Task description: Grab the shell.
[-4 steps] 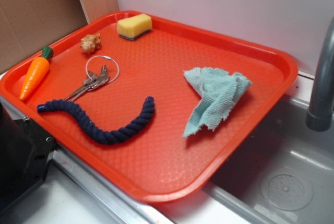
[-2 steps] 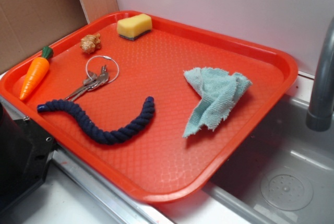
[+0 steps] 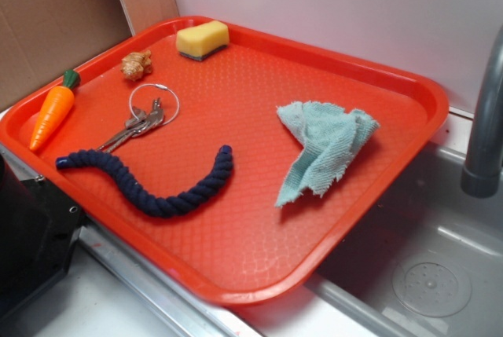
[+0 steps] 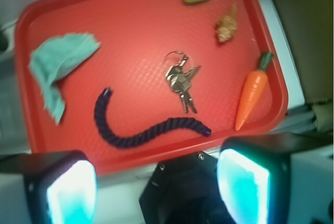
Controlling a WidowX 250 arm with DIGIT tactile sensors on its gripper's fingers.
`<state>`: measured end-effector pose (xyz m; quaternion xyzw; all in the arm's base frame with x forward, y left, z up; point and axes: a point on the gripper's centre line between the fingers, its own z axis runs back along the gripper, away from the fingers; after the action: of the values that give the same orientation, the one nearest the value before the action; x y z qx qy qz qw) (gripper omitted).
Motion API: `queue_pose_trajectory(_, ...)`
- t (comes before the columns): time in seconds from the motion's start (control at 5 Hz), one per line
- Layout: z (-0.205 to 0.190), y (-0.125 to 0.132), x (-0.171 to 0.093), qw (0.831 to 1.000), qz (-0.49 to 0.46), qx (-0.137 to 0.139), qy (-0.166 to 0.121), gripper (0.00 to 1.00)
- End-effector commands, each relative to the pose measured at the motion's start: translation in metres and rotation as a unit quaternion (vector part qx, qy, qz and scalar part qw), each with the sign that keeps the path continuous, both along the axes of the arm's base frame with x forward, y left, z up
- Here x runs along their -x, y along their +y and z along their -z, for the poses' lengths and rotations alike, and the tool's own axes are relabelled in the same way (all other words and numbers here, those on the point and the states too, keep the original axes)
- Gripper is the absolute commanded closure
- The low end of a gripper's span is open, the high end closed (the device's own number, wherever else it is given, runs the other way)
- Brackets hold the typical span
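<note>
Shell sits on the red tray, far-left area, nothing touching it. It lies between the yellow sponge (farther back, to its right) and the orange toy carrot (nearer, to its left, along the tray's left rim). Well apart from both. Small, tan, knobbly. In the wrist view the same shell shows up upper right, slightly blurred.

Key ring with keys lies just near of the shell, ring end toward it, not touching. Dark blue rope curves across the near-left part of the tray, one end close to the key tips. Crumpled light teal cloth is on the right side, well clear of everything else.

Hand: released, holding nothing. Wrist view shows both fingers spread wide at the bottom edge of frame, pads lit cyan, left pad and right pad with a wide gap between. It hangs off the tray's near edge, above the surface, well apart from the shell. Not visible in the exterior view; the dark mass at the lower left corner is something else.

Tray rests partly over a steel sink at right; grey faucet post at the right edge.
</note>
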<state>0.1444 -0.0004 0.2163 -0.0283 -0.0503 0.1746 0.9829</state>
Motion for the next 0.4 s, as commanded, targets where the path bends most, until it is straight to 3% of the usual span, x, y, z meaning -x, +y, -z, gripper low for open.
queue_pose_trajectory(0.0,0.027,0.034,-0.031,0.993,-0.117,0.003,-0.034,0.0)
queue_pose_trajectory(0.2,0.052,0.054,-0.05,0.985,-0.172,-0.014,-0.03,0.0)
